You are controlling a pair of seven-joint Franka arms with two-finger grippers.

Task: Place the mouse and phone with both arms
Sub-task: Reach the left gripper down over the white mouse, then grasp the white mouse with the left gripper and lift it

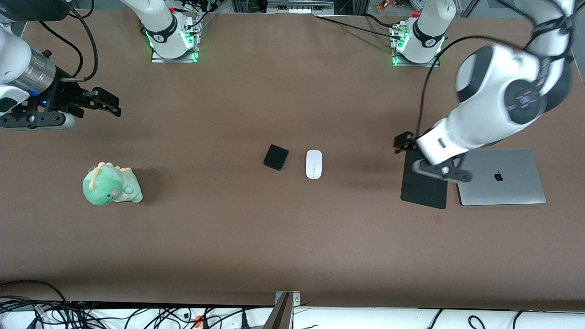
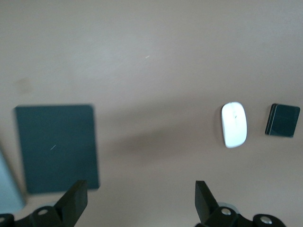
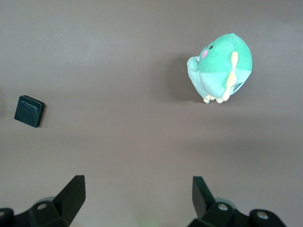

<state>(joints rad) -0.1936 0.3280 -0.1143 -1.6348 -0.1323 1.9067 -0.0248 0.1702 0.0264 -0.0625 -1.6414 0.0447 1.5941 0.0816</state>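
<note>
The white mouse (image 1: pixel 313 164) and the small black phone (image 1: pixel 276 157) lie side by side on the brown table near its middle, the phone toward the right arm's end. My left gripper (image 1: pixel 404 144) is open and empty, up over the table at the edge of the black mouse pad (image 1: pixel 422 189). The left wrist view shows the left gripper (image 2: pixel 141 198), the mouse (image 2: pixel 234 124) and the phone (image 2: pixel 282 120). My right gripper (image 1: pixel 107 103) is open and empty, up over the table at the right arm's end. The right wrist view shows the right gripper (image 3: pixel 138 194) and the phone (image 3: pixel 29 111).
A closed silver laptop (image 1: pixel 500 176) lies beside the mouse pad (image 2: pixel 57 146) at the left arm's end. A green plush dinosaur (image 1: pixel 109 185) sits at the right arm's end, also in the right wrist view (image 3: pixel 220 66). Cables run along the table's near edge.
</note>
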